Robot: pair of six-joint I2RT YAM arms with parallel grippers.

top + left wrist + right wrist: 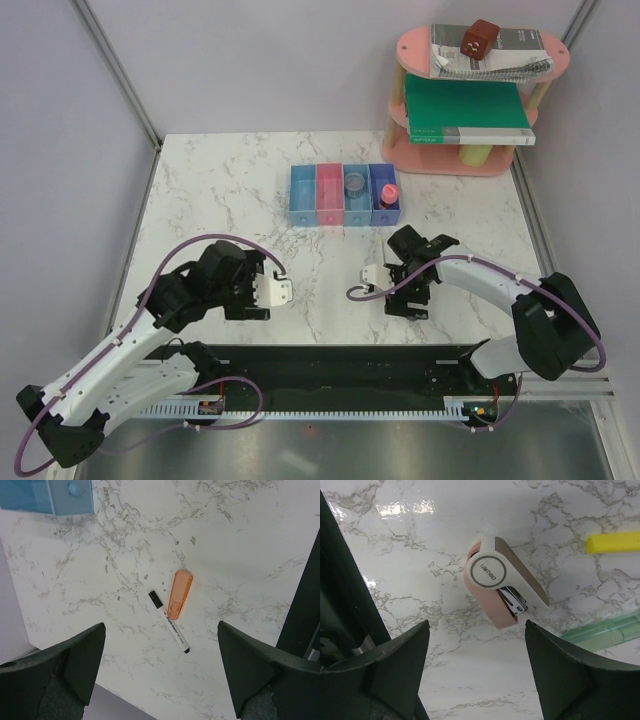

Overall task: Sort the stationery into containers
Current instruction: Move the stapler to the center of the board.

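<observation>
The joined row of bins [345,195] stands at mid-table; a pink cylinder [388,190] stands in the dark blue bin and a clear round object lies in the light blue bin beside it. My left gripper [161,629] is open above an orange stick [179,594] and a white pen with a black cap [169,622] lying side by side. My right gripper [477,625] is open just short of a pink and white stapler [502,582]. A yellow pen [612,542] and a green piece [605,632] lie to its right. In the top view both arms hide these items.
A pink three-tier shelf [470,160] at the back right holds a green book [465,108] and a folded newspaper [495,50]. A light blue bin corner [50,495] shows at the left wrist view's top left. The black base rail [330,365] runs along the near edge.
</observation>
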